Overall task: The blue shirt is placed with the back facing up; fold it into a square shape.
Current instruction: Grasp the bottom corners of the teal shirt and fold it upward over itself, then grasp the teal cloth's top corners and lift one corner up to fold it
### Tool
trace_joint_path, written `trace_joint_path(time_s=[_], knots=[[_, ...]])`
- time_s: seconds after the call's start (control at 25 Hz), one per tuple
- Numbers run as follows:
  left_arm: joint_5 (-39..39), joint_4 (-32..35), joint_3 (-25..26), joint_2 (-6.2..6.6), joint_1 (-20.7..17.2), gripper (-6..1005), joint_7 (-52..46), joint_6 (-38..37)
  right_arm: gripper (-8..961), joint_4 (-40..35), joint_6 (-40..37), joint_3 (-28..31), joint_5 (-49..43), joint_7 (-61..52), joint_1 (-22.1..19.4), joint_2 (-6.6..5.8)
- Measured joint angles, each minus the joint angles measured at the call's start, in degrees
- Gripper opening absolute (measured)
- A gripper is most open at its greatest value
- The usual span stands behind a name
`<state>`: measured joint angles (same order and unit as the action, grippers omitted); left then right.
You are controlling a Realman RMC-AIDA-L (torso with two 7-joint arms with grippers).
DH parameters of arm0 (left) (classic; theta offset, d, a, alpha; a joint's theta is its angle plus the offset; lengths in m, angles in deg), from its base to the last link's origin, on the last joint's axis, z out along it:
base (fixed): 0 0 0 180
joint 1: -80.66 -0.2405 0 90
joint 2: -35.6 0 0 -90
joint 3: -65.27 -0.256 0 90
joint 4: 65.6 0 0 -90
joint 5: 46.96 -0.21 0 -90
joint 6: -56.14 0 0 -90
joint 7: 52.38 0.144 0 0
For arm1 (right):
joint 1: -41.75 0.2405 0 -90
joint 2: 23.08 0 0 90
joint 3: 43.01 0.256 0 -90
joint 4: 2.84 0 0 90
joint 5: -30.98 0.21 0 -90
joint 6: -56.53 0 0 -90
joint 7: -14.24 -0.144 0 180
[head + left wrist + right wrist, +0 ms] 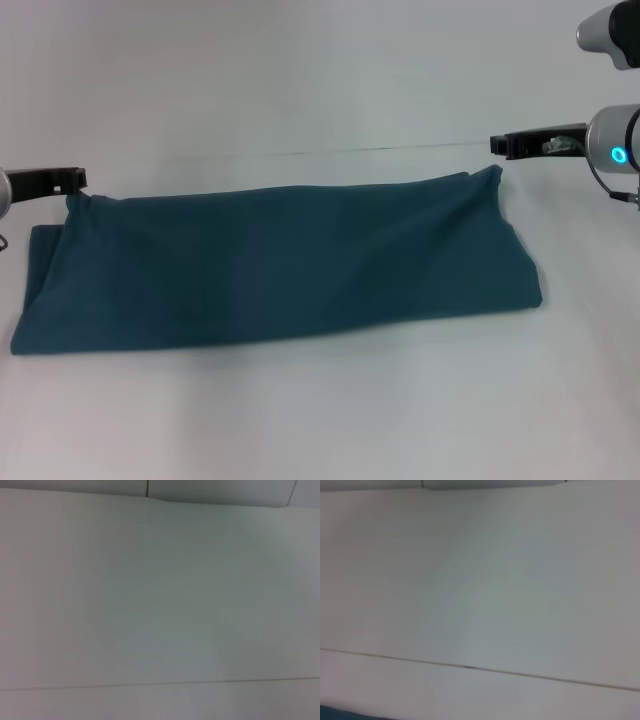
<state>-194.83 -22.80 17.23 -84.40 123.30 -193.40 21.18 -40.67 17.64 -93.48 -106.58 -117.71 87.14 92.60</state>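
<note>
The blue shirt [280, 265] lies in the head view as a wide, plain, dark teal band folded across the table. Its two far corners rise into small peaks. My left gripper [72, 183] sits at the far left corner, and its fingers look closed on that peak. At the far right corner my right gripper [498, 150] looks closed on the other peak. In the right wrist view only a thin sliver of the blue shirt [335, 717] shows at the picture's edge. The left wrist view shows only bare table.
The white table [320, 420] spreads around the shirt on all sides, with a thin seam line [380, 150] running across just behind the cloth. A second silver arm part [610, 30] shows at the far right.
</note>
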Motion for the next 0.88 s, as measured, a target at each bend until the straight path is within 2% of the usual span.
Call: trace_joint_path(time_s=[0.16,0.36,0.52,0.6,0.72,0.8,0.88], knots=[[-0.28,-0.61,-0.01,0.16,0.07,297,0.02,0.96,302,0.03,0.76,0.01,-0.05,0.19,0.48,0.1],[-0.5,-0.7,0.31,0.31,-0.2,541,0.04,1.03,545,0.03,0.83,-0.29,-0.08,0.26,0.45,0.13],[-0.51,-0.62,1.19,0.98,-0.35,696,0.01,-1.6,629,0.0,-0.06,-0.43,-0.09,0.26,0.03,0.21],[-0.52,-0.03,2.26,1.64,-0.28,773,-0.18,-5.38,670,-1.0,-3.16,-0.45,-0.09,0.17,-0.24,0.09],[-1.22,2.29,4.4,2.9,-0.02,819,-1.71,-16.5,733,-1.6,-6.19,-0.46,-0.4,0.17,-0.3,-0.38],[-2.49,4.18,4.88,3.27,-0.1,849,-3.71,-22.12,775,-2.57,-9.03,-0.42,-1.4,-0.01,-0.42,-0.76],[-6.64,11.47,4.96,3.36,-1.52,879,-10.28,-34.34,823,-5.28,-12.21,-0.2,-3.65,-0.51,-1.12,-0.68]])
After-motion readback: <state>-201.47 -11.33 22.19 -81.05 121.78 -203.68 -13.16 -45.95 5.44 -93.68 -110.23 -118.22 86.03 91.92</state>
